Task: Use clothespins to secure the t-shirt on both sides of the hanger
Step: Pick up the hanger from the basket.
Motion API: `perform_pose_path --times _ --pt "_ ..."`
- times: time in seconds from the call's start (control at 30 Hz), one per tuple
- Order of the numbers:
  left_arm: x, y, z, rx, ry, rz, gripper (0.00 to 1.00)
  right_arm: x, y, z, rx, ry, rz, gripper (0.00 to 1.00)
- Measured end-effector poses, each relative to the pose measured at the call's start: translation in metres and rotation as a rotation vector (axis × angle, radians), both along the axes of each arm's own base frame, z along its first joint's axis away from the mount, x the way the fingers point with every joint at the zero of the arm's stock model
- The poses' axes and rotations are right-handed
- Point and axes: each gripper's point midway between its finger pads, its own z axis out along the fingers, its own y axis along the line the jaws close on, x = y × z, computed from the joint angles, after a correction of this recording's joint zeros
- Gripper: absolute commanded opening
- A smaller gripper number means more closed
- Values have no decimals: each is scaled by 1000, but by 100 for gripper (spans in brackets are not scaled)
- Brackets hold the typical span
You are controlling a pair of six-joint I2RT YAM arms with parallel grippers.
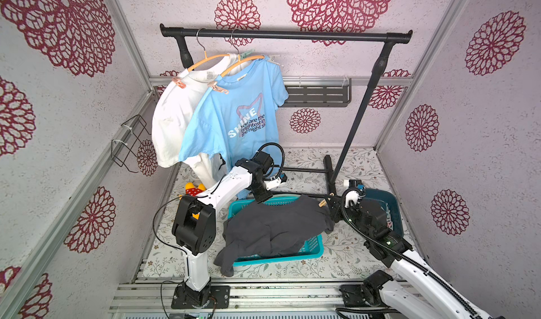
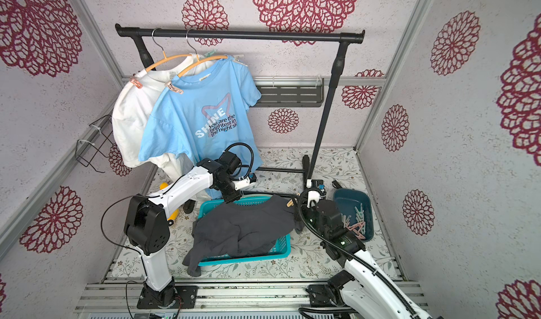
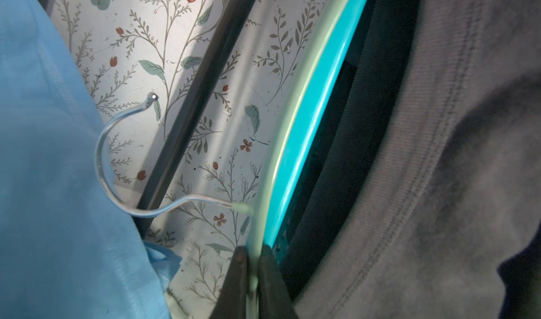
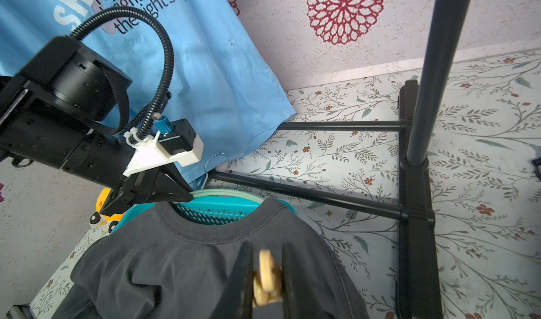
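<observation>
The left gripper (image 3: 253, 249) pinches the green hanger (image 3: 295, 112). The right gripper (image 4: 267, 248) pinches a yellow clothespin (image 4: 265, 279) by the gray shirt (image 4: 175, 262).

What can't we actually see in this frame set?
Ends of the hanger: under the grey t-shirt in every view; only its top arc shows.
The clothespin in the right hand: blurred, too close in the right wrist view; can't tell if its mouth is open.
Contents of the bin: in a top view the right arm covers part of them.
Tips of the left hand: hidden under its own wrist in both top views.
</observation>
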Motion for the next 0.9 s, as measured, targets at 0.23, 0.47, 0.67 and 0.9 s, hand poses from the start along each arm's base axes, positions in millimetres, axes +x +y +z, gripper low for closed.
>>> perform_pose_path --times 0.23,0.47,0.67,0.9 --pt "-7 2 31 -9 -176 -34 0 -4 -3 10 -34 -59 14 0" --pt "-16 -5 80 -77 -397 -102 0 -7 -6 34 -96 -165 31 0" --pt "-23 2 110 -90 -553 -147 0 -8 -7 89 -104 -294 56 0" --pt "-33 25 151 -72 -751 -155 0 -20 13 144 -32 -410 204 0"
